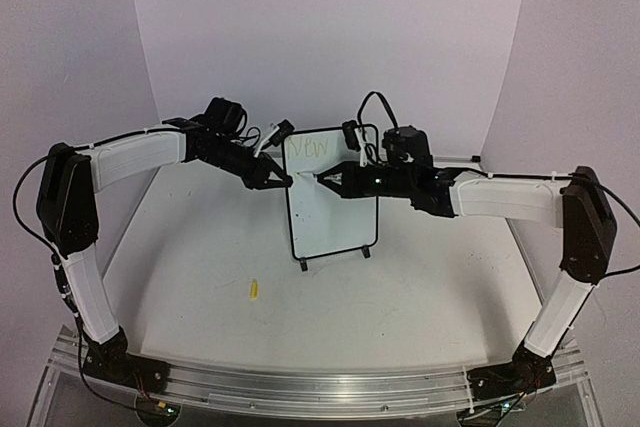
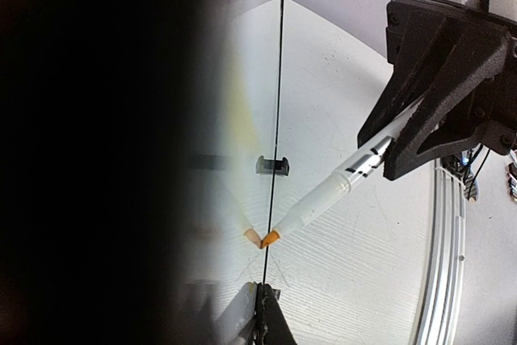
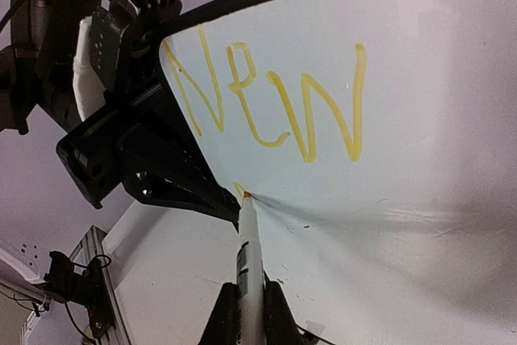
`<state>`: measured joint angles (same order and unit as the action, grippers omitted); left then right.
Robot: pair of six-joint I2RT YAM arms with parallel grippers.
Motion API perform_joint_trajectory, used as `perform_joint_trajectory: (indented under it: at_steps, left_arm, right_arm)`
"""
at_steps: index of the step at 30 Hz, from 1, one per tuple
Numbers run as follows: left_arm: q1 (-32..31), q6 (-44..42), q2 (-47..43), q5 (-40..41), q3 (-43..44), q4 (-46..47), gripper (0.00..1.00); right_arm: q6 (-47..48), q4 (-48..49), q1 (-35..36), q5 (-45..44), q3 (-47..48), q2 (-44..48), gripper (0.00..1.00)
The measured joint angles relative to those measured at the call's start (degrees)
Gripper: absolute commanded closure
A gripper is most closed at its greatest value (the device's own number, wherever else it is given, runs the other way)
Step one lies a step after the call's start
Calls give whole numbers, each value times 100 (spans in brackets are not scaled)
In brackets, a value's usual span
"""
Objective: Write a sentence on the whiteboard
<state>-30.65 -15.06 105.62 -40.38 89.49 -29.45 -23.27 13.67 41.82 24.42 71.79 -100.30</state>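
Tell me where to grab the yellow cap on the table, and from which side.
Pinch the cap across its narrow middle, coming straight down from above: it lies flat on the table, so only top and sides are exposed. The left end effector is nearer, but sits at the edge of the whiteboard.

A robot lab bench (plain white backdrop, aluminium rail).

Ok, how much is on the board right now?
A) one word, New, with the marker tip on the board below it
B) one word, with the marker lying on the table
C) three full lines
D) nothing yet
A: in the right wrist view the whiteboard bears only the yellow word New, and the marker is held up with its tip touching the surface just below that word.
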Motion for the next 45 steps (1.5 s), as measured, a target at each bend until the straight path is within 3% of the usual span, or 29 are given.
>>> perform_joint_trajectory:
  at_steps: [12, 45]
  left_arm:
    - [0, -14, 0, 0, 0, -3, 100]
    - [2, -14, 0, 5, 0, -5, 100]
  right_arm:
    - [-17, 91, -4, 74, -120, 465, 100]
    - [-59, 73, -4, -189, -119, 114, 100]
